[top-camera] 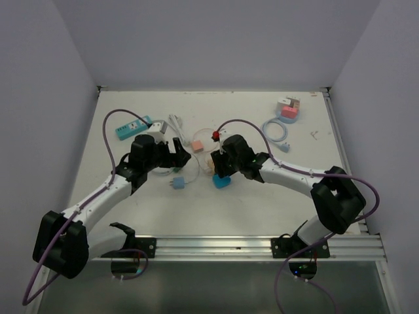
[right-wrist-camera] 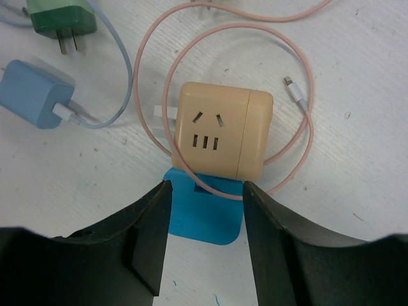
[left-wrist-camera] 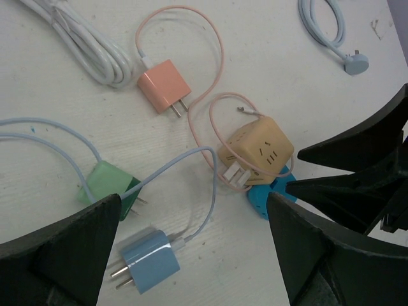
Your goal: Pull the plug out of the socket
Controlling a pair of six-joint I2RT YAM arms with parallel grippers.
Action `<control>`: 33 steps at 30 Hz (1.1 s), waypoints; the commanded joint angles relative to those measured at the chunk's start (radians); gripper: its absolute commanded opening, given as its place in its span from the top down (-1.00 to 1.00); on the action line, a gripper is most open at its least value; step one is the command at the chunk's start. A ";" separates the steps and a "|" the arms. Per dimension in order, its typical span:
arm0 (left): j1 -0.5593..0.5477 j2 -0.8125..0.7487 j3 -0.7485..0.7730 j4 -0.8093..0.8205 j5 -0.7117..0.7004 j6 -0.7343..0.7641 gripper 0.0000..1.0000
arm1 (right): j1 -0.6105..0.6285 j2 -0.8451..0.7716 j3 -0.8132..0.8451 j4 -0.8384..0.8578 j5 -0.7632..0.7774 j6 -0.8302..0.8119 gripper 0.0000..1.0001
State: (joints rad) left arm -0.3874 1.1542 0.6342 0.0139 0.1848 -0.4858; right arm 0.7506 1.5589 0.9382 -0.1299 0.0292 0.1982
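A pull now might just drag the tan cube socket (right-wrist-camera: 217, 131) along: the left tool (left-wrist-camera: 194, 203) hangs spread wide beside it, holding nothing. The blue plug (right-wrist-camera: 205, 220), a flat bright block, pokes from under the socket. The right tool (right-wrist-camera: 207, 191) straddles it; pinching or not, I can't tell.

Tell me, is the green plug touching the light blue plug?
Apart. The right wrist view shows bare table between the green plug and the light blue plug.

Left tool (left-wrist-camera: 194, 210), right tool (right-wrist-camera: 205, 191) black; arms (top-camera: 98, 196) white-linked; purple cables (top-camera: 108, 140).
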 commanded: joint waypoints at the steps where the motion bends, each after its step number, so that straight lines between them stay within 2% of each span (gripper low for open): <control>1: -0.002 -0.054 0.068 -0.098 -0.102 0.020 -0.99 | 0.001 0.021 0.016 0.004 -0.022 -0.029 -0.03; 5: -0.002 -0.073 0.102 -0.173 -0.168 0.033 -0.99 | 0.007 0.044 0.027 0.003 -0.008 -0.031 0.08; 10: -0.002 -0.103 0.094 -0.177 -0.182 0.032 -0.99 | 0.024 0.066 0.028 0.006 0.024 -0.033 0.18; 14: -0.002 -0.097 0.088 -0.178 -0.182 0.036 -0.99 | 0.038 0.081 0.034 0.007 0.072 -0.033 0.19; 17: -0.002 -0.090 0.078 -0.172 -0.182 0.032 -0.99 | 0.043 0.087 0.036 0.010 0.095 -0.023 0.28; 25: -0.002 -0.083 0.065 -0.147 -0.154 0.030 -0.99 | 0.043 0.058 0.036 0.010 0.159 -0.013 0.82; 29: -0.004 -0.076 0.062 -0.129 -0.127 0.032 -0.99 | 0.043 0.007 0.044 -0.005 0.164 -0.013 0.97; 33: -0.021 -0.064 0.073 -0.120 -0.119 0.046 -0.99 | 0.043 -0.026 0.062 -0.036 0.219 0.006 1.00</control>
State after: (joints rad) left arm -0.3931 1.0821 0.6991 -0.1455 0.0437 -0.4736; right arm 0.7929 1.6032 0.9424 -0.1551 0.1764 0.1844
